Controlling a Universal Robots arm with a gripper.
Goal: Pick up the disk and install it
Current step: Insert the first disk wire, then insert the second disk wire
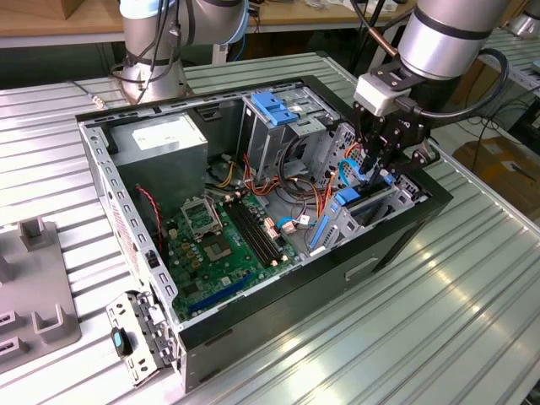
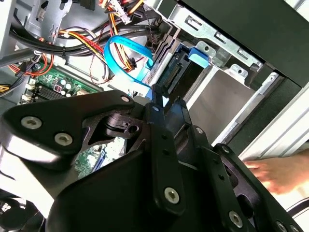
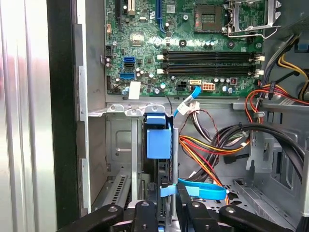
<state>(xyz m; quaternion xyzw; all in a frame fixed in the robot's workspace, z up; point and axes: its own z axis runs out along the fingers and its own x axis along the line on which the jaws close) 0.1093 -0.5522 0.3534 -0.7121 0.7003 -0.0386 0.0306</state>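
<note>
Exterior view: claw (image 1: 381, 165) sits over the drive bay at the case's edge, disk (image 1: 364, 202) directly below it. First wrist view: fingers (image 3: 146, 212) closed on disk (image 3: 161, 191), standing in its slot. Judgement: keep it square, push straight along rails.

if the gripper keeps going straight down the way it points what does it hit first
Most likely the disk, standing on edge in the drive bay directly under the gripper, its blue rail beyond. How close the fingertips already are is unclear; they may already be touching it.
</note>
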